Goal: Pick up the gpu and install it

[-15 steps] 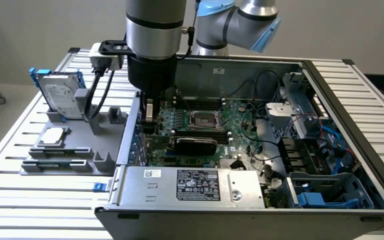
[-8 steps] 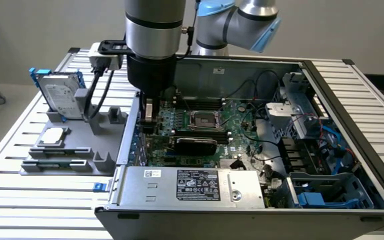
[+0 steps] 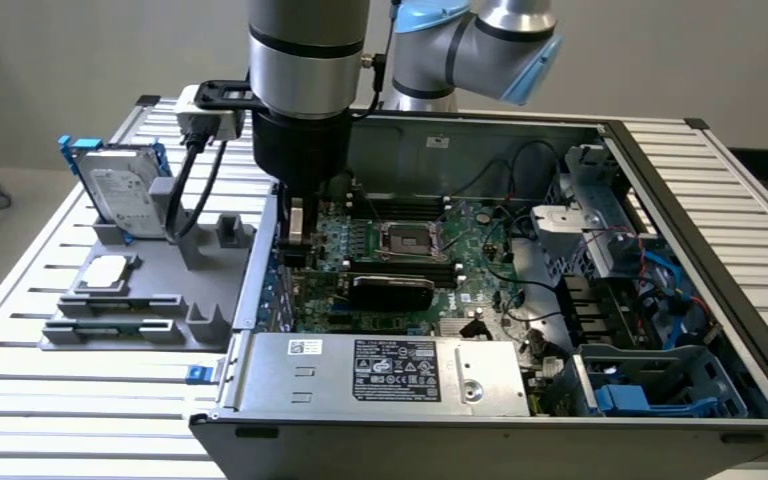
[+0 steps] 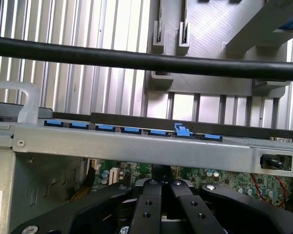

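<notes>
Slatted metal desk (image 3: 37, 400) carries an open computer case (image 3: 704, 300); in the exterior view the hand (image 3: 297, 235) hangs inside its left wall, the gpu (image 3: 391, 290) seated on the motherboard (image 3: 478, 235) nearby. Wrist view: hand (image 4: 161, 195) closed narrow, holding nothing.

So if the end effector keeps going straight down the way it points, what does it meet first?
The end effector points down into the open case. First in line looks like the bracket end of the gpu, with the motherboard below. They may already touch; depth is unclear.
</notes>
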Action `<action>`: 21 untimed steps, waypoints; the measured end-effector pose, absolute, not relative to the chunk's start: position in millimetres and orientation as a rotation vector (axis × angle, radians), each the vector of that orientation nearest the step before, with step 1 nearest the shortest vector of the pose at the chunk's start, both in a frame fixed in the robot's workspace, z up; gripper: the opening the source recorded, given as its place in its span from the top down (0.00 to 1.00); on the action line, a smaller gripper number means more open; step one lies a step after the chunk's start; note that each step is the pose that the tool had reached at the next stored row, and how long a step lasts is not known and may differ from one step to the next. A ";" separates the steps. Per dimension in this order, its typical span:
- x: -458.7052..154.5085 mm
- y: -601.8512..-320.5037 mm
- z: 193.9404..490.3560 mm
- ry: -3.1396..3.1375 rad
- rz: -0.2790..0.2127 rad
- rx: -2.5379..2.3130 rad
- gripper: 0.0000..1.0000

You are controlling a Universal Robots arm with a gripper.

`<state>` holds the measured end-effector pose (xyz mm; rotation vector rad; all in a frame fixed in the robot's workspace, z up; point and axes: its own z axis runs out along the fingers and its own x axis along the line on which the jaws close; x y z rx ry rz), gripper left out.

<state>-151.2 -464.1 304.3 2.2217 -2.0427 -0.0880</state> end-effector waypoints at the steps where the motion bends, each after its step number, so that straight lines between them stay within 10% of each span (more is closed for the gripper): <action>1: -151.2 -464.1 304.2 -2.043 -0.089 2.222 0.89; 21: -151.2 -462.8 304.0 -2.067 -0.124 2.231 0.89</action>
